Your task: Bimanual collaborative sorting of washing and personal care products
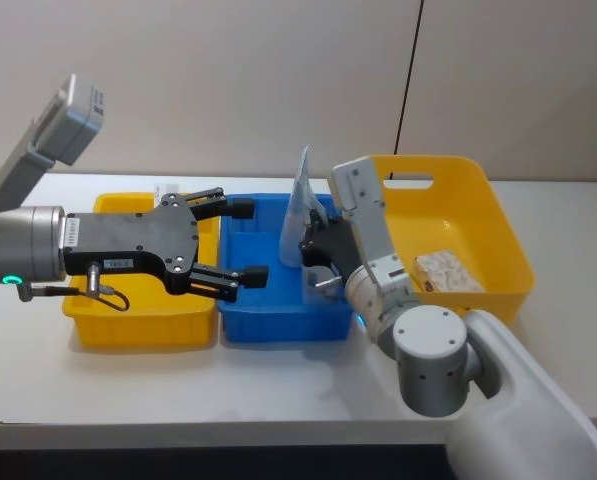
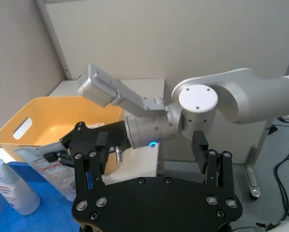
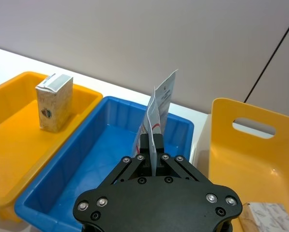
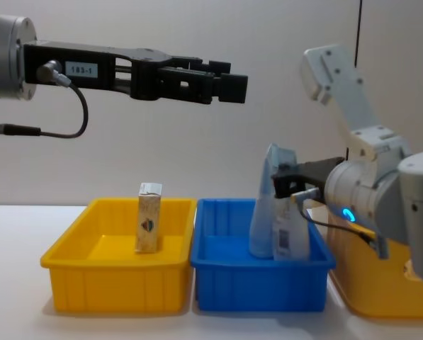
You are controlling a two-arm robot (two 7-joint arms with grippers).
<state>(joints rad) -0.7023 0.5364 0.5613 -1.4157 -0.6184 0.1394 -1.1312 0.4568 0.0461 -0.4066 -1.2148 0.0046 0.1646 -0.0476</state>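
A white surface (image 1: 278,380) carries three plastic bins in a row. The low yellow plastic bin (image 1: 143,325) stands at 9 o'clock, touching the blue plastic bin (image 1: 278,322) in the middle. The tall yellow plastic bin with a handle slot (image 1: 498,230) stands at 3 o'clock. A black cable (image 1: 410,75) hangs on the pale wall at 12 o'clock.

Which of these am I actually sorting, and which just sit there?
Sorting: pale blue tapered tube, in blue bin; small beige carton; white pack, clamped by right gripper; white bottle.
Just there: both bin kinds, left yellow bin, right yellow bin. Left gripper hangs open above.
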